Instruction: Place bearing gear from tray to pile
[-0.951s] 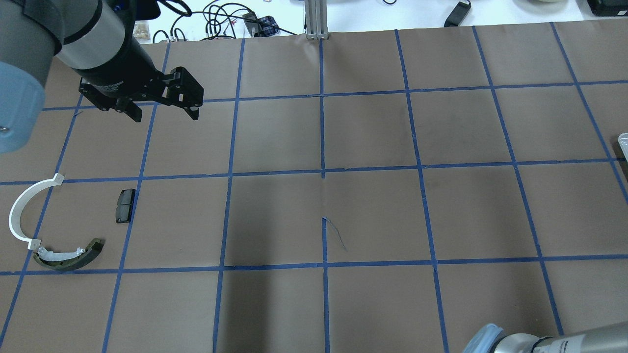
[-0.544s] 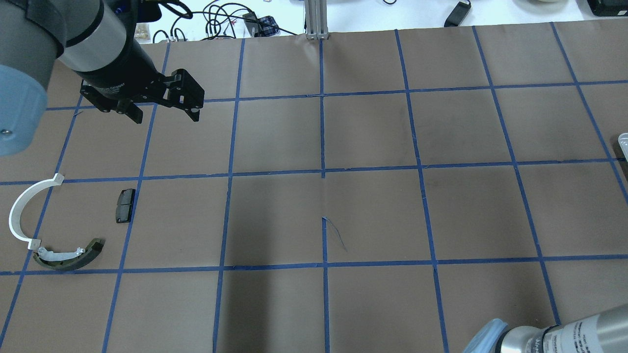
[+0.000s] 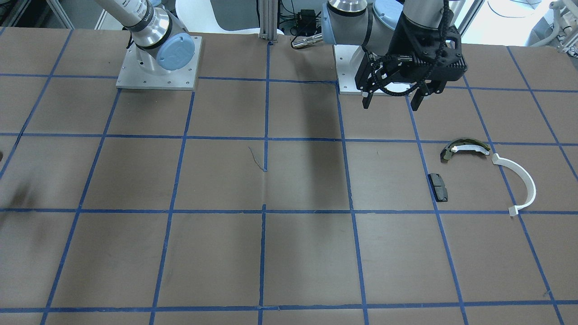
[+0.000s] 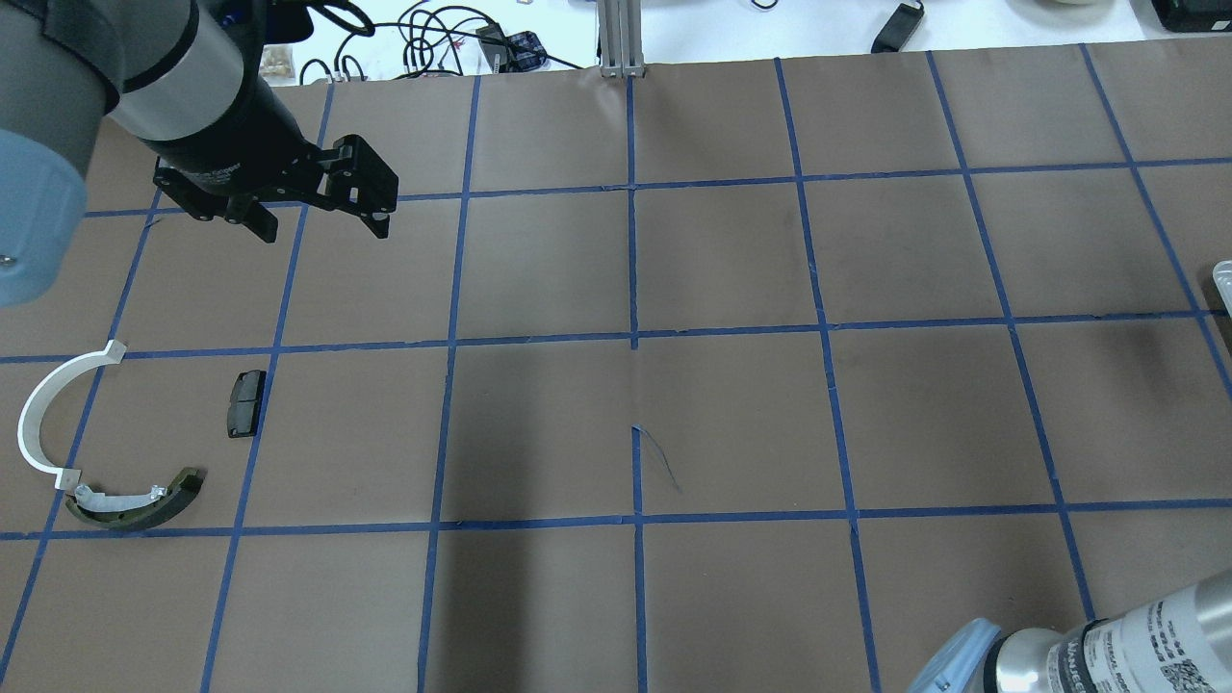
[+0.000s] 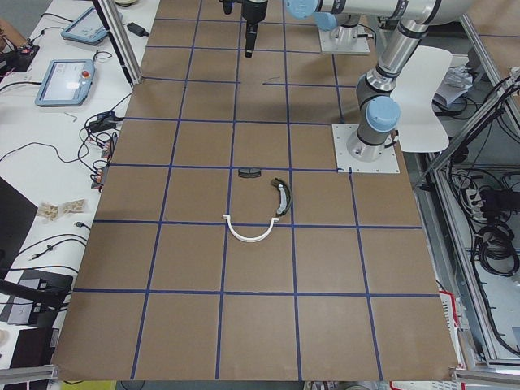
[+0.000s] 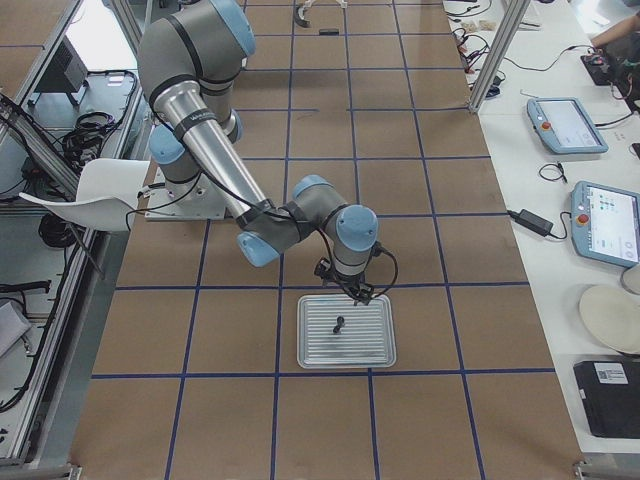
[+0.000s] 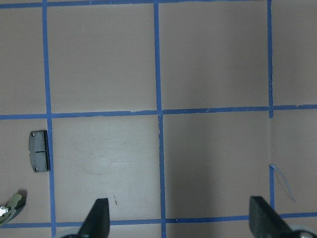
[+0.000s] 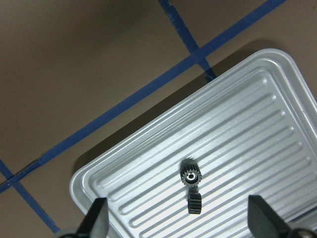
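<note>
The bearing gear (image 8: 191, 176), small, dark and toothed, lies in the ribbed silver tray (image 8: 257, 114); a second small dark toothed piece lies just below it. My right gripper (image 8: 179, 223) hangs open right above the tray, apart from the gear, and also shows in the exterior right view (image 6: 352, 290) over the tray (image 6: 375, 350). The pile holds a white half-ring arc (image 4: 38, 409), an olive-and-white shoe (image 4: 135, 505) and a dark pad (image 4: 245, 402). My left gripper (image 4: 320, 226) is open and empty, high above the table, beyond the pile.
Brown paper with a blue tape grid covers the table. The tray's corner (image 4: 1222, 279) shows at the overhead view's right edge. The right arm's elbow (image 4: 1107, 650) juts in at the bottom right. A metal post (image 4: 621, 38) stands at the far edge.
The right arm's elbow has come further into the overhead view's bottom right corner. The left gripper has barely shifted and stays open. The pile has not moved.
</note>
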`<action>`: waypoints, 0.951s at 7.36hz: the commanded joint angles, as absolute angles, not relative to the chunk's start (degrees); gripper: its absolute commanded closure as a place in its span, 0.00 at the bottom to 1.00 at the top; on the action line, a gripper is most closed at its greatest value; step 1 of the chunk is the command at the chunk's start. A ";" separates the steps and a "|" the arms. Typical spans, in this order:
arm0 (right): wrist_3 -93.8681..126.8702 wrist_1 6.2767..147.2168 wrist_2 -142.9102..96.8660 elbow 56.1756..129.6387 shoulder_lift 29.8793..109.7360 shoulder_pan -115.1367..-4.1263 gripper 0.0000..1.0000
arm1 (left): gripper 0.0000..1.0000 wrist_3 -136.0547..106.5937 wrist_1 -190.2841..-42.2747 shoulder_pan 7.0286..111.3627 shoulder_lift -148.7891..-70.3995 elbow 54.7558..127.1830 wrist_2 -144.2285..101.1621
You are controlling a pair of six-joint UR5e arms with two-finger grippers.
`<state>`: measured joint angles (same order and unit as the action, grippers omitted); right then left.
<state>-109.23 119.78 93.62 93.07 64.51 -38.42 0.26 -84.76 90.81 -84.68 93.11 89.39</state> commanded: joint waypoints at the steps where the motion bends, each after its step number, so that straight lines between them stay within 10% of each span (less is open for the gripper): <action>1: -113.89 125.55 92.21 92.99 60.22 -38.15 0.07 | 0.00 0.26 -84.99 90.62 -84.55 93.16 89.38; 7: -119.08 128.06 92.29 92.90 56.69 -38.14 0.26 | 0.00 0.26 -84.99 89.91 -84.11 93.51 89.30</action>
